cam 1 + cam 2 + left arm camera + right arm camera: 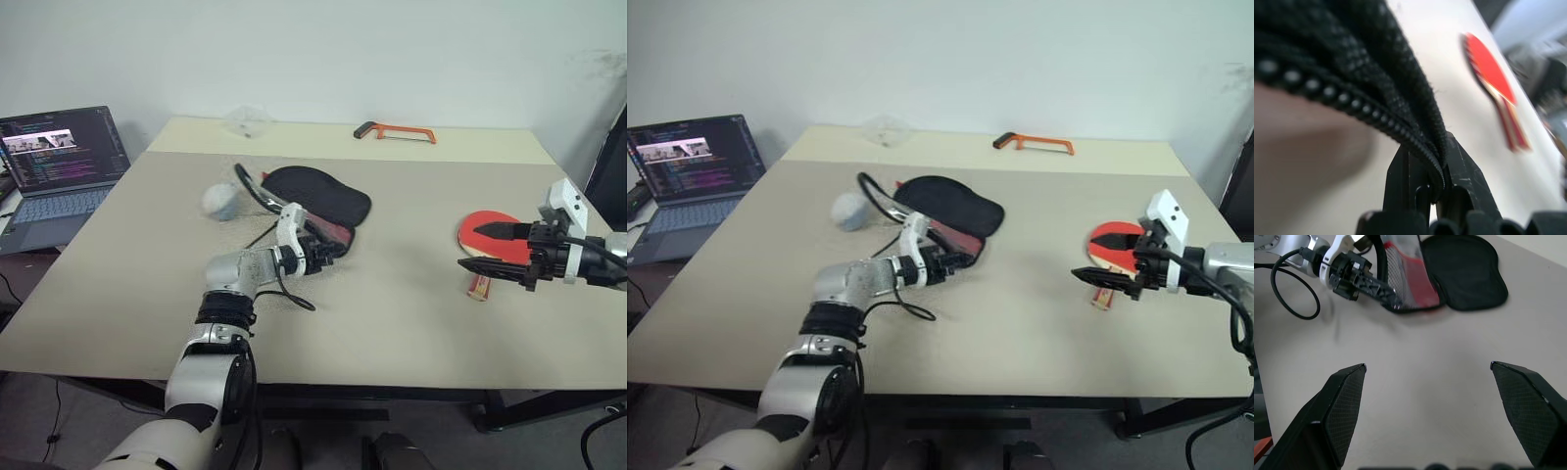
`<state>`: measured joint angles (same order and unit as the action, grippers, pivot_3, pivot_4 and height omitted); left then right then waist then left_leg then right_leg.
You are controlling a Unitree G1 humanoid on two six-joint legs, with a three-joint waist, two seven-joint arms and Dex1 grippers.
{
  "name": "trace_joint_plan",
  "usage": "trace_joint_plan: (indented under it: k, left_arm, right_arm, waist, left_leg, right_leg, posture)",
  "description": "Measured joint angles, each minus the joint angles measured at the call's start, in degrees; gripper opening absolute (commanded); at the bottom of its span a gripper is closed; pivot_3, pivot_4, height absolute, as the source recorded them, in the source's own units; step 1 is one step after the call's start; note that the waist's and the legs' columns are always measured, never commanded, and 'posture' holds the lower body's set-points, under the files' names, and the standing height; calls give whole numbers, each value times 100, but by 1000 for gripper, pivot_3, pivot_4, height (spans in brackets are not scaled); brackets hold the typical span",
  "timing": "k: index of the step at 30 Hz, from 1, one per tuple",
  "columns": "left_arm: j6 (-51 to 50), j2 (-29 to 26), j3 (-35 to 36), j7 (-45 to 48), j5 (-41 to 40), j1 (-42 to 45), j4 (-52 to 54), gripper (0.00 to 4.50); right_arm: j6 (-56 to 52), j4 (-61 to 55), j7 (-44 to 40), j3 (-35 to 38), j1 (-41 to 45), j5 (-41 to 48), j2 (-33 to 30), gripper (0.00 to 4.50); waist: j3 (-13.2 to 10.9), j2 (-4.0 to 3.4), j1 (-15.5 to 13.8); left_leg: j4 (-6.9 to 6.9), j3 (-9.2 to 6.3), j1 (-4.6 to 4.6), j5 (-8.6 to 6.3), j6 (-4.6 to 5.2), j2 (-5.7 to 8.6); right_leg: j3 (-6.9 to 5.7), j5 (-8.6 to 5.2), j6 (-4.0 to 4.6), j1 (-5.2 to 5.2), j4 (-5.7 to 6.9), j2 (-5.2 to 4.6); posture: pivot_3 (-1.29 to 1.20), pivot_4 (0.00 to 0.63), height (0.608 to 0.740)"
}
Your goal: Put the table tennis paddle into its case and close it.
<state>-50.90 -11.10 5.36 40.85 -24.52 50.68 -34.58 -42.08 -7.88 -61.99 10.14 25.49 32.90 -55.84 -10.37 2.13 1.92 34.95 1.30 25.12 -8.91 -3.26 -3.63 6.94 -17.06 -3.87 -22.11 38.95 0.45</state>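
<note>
The case [323, 196] lies open near the table's middle, black fabric up, with a red and mesh flap at its near edge. My left gripper [333, 250] is shut on that near edge; the left wrist view shows the zip edging [1420, 147] pinched between the fingers. The table tennis paddle [487, 233] lies red face up at the right, its wooden handle [478, 287] toward the front edge. Just above the paddle my right gripper [488, 252] hangs open, holding nothing. In the right wrist view its fingertips [1352, 382] stand wide apart, facing the case [1464, 269].
A small grey-white round ball [220, 201] sits left of the case. An orange-handled saw [397, 130] and a clear plastic piece [245, 119] lie at the table's far edge. A laptop [59, 166] stands open off the left side. A black cable [294, 299] loops by my left wrist.
</note>
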Motion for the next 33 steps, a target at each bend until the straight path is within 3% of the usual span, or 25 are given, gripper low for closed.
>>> trace_joint_plan:
  k: [5,11,17,27,33]
  left_arm:
    - [285,-250,-807,1106,317,319,-408,18]
    - [1038,-803,-1189,2087,785,633,-1132,18]
    - [2248,-1239,-1181,1820,1460,1329,-2636,18]
    - [3258,-1426,-1088,1149,2127,1685,-3536,18]
    - [3101,-1213,-1014,1995,2137,1652,-3547,18]
  right_arm:
    - [-91,-85,47,67,-146,17,-9,4500]
    - [-114,-101,89,192,-199,45,-25,4500]
    - [-114,-110,98,190,-182,43,-23,4500]
    - [-98,-106,79,42,-82,37,3,4500]
    - [-92,-103,71,-20,3,37,9,4500]
  waist:
    - [0,0,9]
    - [0,0,93]
    - [-1,0,137]
    - [0,0,118]
    - [-1,0,119]
  left_leg:
    - [0,0,1,0,0,0]
    - [-4,-1,13,0,1,-1]
    - [-4,-4,25,0,2,-1]
    - [3,-14,70,0,2,-1]
    - [2,-17,75,0,2,-1]
  right_leg:
    - [1,-1,1,-3,0,0]
    - [2,-1,7,-15,1,2]
    - [1,-2,5,-25,0,3]
    - [-13,4,15,-58,4,2]
    - [-19,7,20,-61,4,2]
  posture:
    - [0,150,740]
    - [0,150,740]
    - [0,150,740]
    - [0,150,740]
    - [0,150,740]
